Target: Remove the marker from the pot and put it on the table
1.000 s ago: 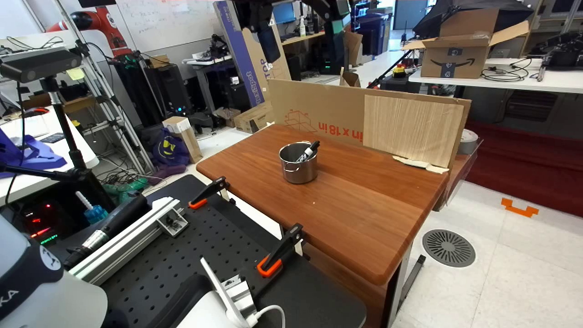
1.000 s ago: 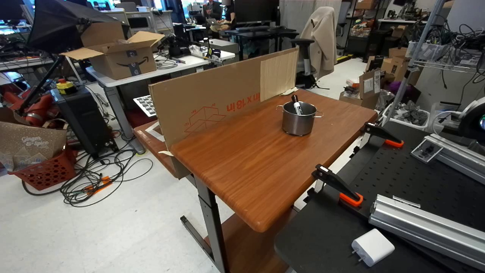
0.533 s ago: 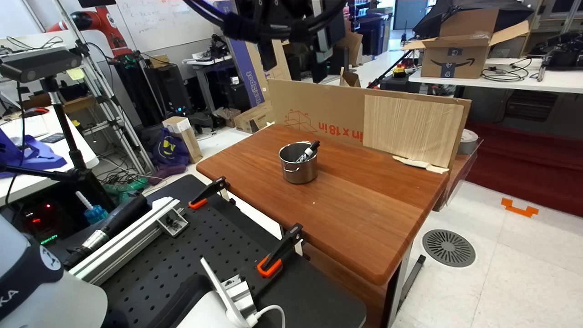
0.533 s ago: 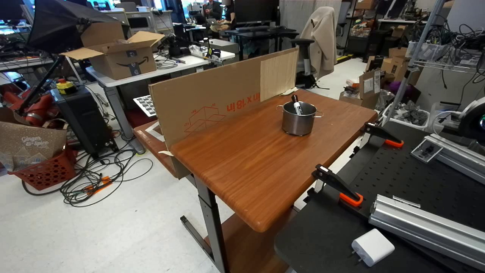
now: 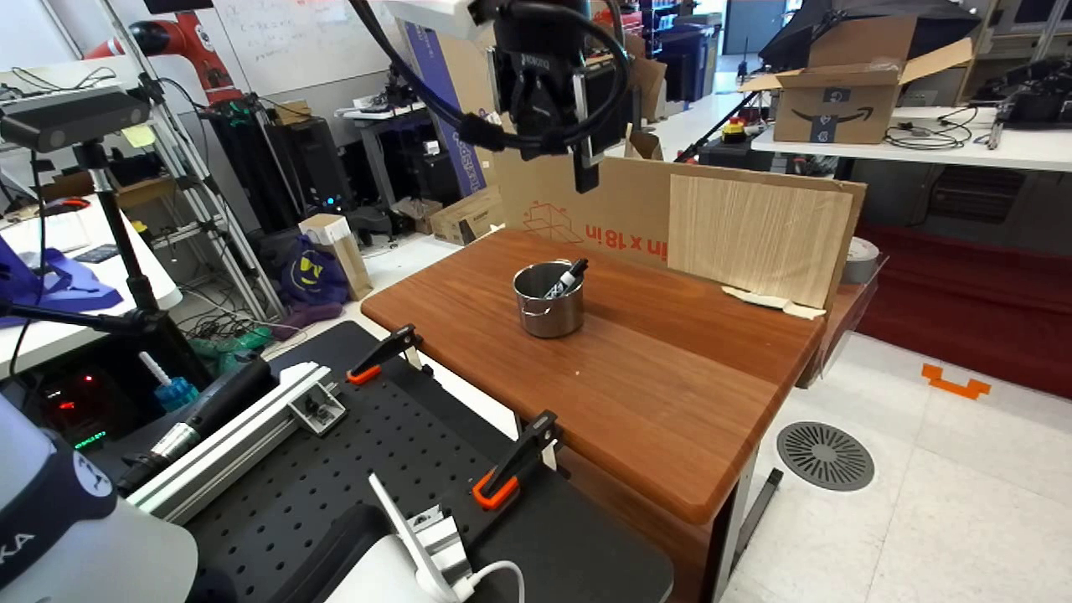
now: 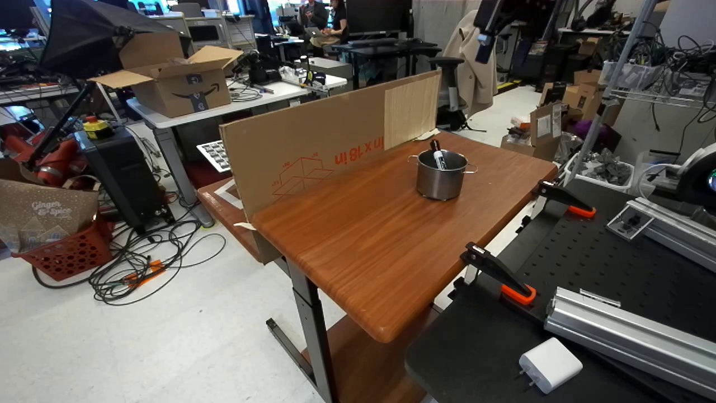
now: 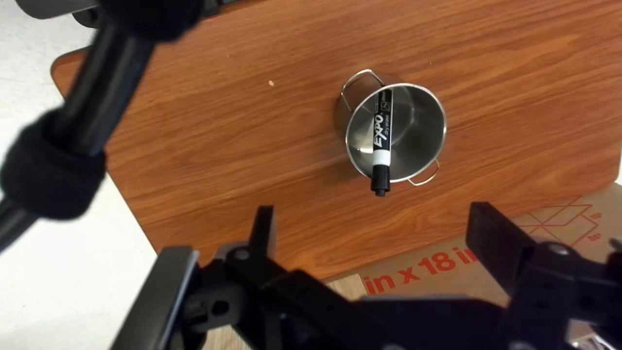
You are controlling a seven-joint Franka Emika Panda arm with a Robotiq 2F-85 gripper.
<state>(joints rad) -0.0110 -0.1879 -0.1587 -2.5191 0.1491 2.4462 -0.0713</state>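
The marker [image 7: 382, 127], a black Expo pen with a white band and black cap, leans in the silver pot [image 7: 422, 130]. Its cap end sticks out over the rim. In both exterior views the marker [image 5: 564, 283] [image 6: 438, 157] and the pot [image 5: 549, 318] [image 6: 438, 184] show, with the pot upright on the reddish-brown table [image 5: 662, 402] [image 6: 358, 240] [image 7: 218, 141]. My gripper [image 7: 373, 208] is open, its fingers wide apart with nothing between them. In an exterior view the gripper [image 5: 559, 163] hangs well above the table, over and behind the pot, not touching it.
A cardboard board [image 5: 624, 201] with a pale wood panel [image 5: 758, 239] stands along the table's far edge. Two black clamps with orange handles [image 5: 496, 490] [image 5: 364, 374] grip the edge of the black perforated bench [image 5: 402, 444]. A cable loop [image 5: 486, 134] hangs beside the gripper.
My gripper has come down and turned, and has now entered the top right of an exterior view. The pot and marker have not moved.
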